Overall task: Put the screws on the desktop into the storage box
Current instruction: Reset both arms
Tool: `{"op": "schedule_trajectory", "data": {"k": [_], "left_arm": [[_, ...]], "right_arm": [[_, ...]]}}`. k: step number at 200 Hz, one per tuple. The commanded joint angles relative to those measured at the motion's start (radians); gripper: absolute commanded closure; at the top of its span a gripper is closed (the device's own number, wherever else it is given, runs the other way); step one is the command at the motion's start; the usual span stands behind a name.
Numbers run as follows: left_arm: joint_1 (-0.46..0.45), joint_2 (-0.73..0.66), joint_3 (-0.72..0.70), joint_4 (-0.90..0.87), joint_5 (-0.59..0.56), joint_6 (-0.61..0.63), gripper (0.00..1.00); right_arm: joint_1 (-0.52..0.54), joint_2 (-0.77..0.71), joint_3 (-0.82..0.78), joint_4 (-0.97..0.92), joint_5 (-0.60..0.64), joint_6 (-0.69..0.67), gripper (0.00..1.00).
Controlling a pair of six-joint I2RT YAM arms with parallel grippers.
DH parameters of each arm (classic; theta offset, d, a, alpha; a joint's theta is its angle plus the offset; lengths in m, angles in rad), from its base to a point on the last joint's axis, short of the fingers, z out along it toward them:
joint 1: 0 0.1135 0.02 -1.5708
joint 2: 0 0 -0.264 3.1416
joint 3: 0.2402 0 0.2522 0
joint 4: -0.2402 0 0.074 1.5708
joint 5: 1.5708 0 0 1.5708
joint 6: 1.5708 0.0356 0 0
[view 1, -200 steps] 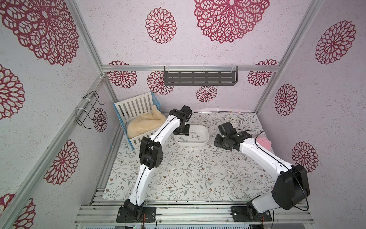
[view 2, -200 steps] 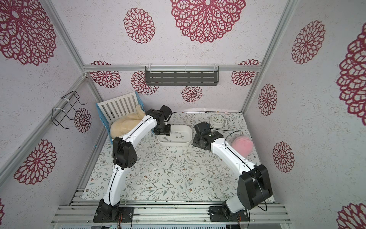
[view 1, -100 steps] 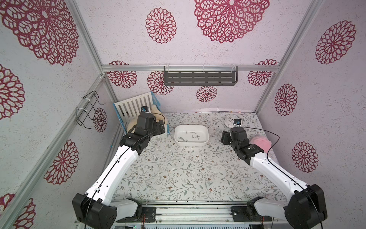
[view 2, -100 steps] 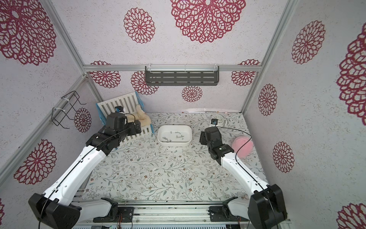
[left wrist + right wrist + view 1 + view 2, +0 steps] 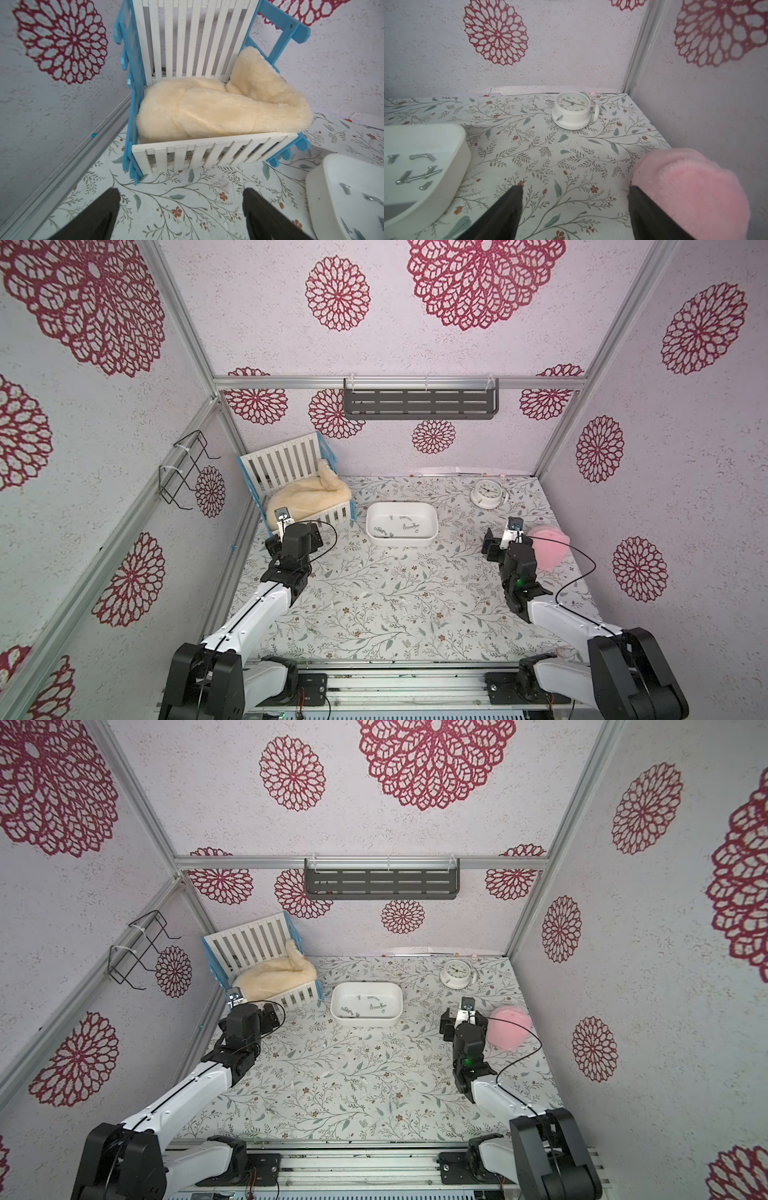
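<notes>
In both top views the storage box (image 5: 401, 542) sits toward 12 o'clock on the desktop (image 5: 374, 622). The screws (image 5: 405, 526) lie loose inside it (small silver pieces scattered over its floor). The left gripper (image 5: 180, 193), at the box's 9 o'clock and facing the crib (image 5: 286, 460), has its jaws spread and empty. The right gripper (image 5: 574, 188), at the box's 3 o'clock, is likewise spread, with one finger beside the pink plush (image 5: 548, 547).

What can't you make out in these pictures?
Screws in the storage box: exact count; too small in both top views, cut off by picture edges in wrist views.
Crib floor: covered by cream fleece, left wrist view.
Pink plush: cut off by edge, right wrist view.
</notes>
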Motion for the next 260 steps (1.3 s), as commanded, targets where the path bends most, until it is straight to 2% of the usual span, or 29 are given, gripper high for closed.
{"op": "schedule_trajectory", "data": {"k": [1,16,46,55,77,85,119,133,139,150,175,190,199,211,260], "left_arm": [[0.044,0.019,-0.071,0.238,-0.079,0.055,0.03],[0.089,0.009,-0.074,0.221,-0.037,0.024,0.03],[0.139,0.03,-0.109,0.31,-0.016,0.087,0.03],[0.147,0.043,-0.122,0.319,-0.021,0.101,0.03],[0.168,0.068,-0.19,0.419,-0.046,0.116,0.03],[0.184,0.082,-0.201,0.455,-0.039,0.111,0.03],[0.249,0.17,-0.187,0.533,-0.005,0.109,0.03],[0.283,0.178,-0.198,0.563,0.059,0.101,0.03],[0.296,0.195,-0.213,0.605,0.051,0.087,0.03],[0.321,0.233,-0.241,0.701,0.052,0.064,0.03],[0.314,0.264,-0.236,0.719,0.173,0.108,0.03],[0.304,0.333,-0.229,0.784,0.215,0.14,0.03],[0.291,0.366,-0.217,0.817,0.211,0.182,0.03],[0.289,0.35,-0.211,0.771,0.212,0.176,0.03],[0.282,0.354,-0.207,0.771,0.2,0.18,0.03]], "right_arm": [[-0.021,0.08,-0.074,0.327,-0.063,-0.043,0.16],[-0.027,0.149,-0.081,0.408,-0.055,-0.061,0.15],[-0.076,0.271,-0.066,0.527,-0.144,-0.024,0.14],[-0.102,0.251,-0.069,0.499,-0.181,-0.004,0.13],[-0.119,0.3,-0.153,0.701,-0.224,-0.005,0.11],[-0.119,0.287,-0.143,0.655,-0.224,0.0,0.11],[-0.119,0.296,-0.146,0.679,-0.224,-0.004,0.1],[-0.119,0.294,-0.147,0.676,-0.224,-0.004,0.06],[-0.119,0.295,-0.147,0.678,-0.224,-0.004,0.01],[-0.119,0.295,-0.146,0.678,-0.224,-0.004,0.01],[-0.119,0.294,-0.145,0.675,-0.225,-0.004,0.01],[-0.119,0.294,-0.147,0.675,-0.225,-0.004,0.01],[-0.119,0.294,-0.147,0.676,-0.224,-0.004,0.01],[-0.118,0.294,-0.146,0.675,-0.224,-0.005,0.01],[-0.117,0.292,-0.149,0.679,-0.224,-0.005,0.01]]}}
